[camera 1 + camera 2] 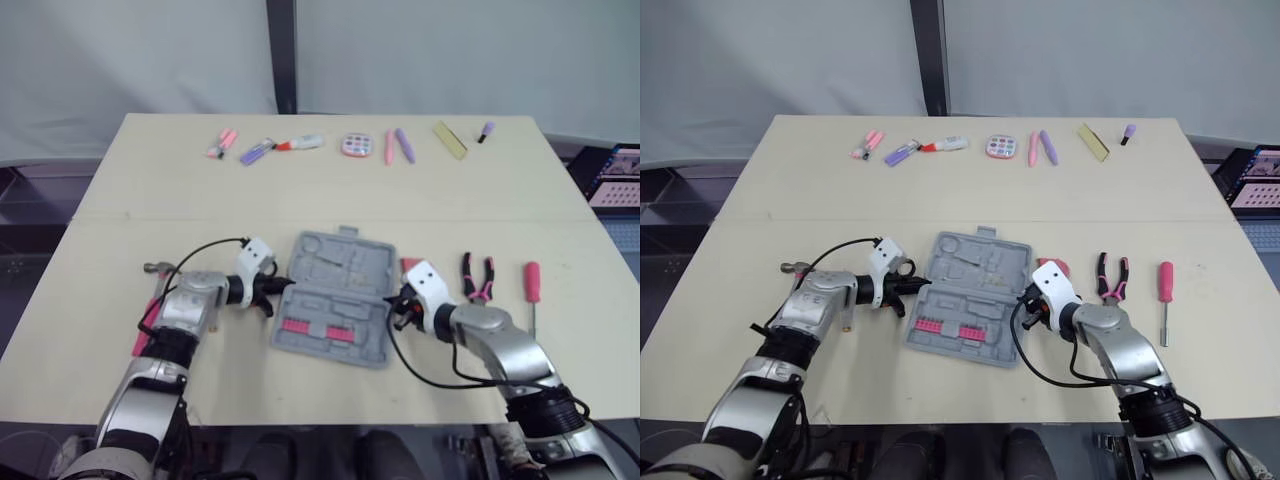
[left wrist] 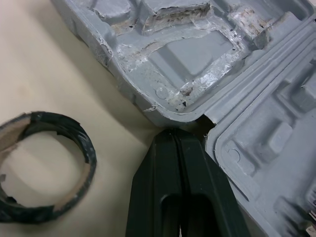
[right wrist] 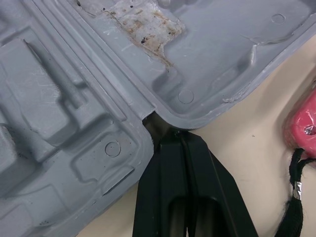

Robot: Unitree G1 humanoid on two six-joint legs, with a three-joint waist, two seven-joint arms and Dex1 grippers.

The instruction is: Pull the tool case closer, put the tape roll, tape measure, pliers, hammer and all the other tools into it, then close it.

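Left gripper (image 2: pixel 174 136), fingers pressed together, tips at hinge notch of open tool case (image 2: pixel 197 64), black tape roll (image 2: pixel 87 154) nearby

A pale beige surface (image 1: pixel 330 190) is standing mid-room, with a seam running across its width. A light grey backdrop (image 1: pixel 130 60) is hanging behind it, and a dark vertical post (image 1: pixel 283 55) is dividing that backdrop. Dark floor (image 1: pixel 30 200) is showing at the left. Light is falling evenly.

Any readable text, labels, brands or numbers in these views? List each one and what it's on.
None can be read.
tool case: bare grey moulded plastic in both wrist views, no lettering seen.
white marker at the table's far edge: any print is too small to read.
screen beyond the table's right edge: content is too small to read.
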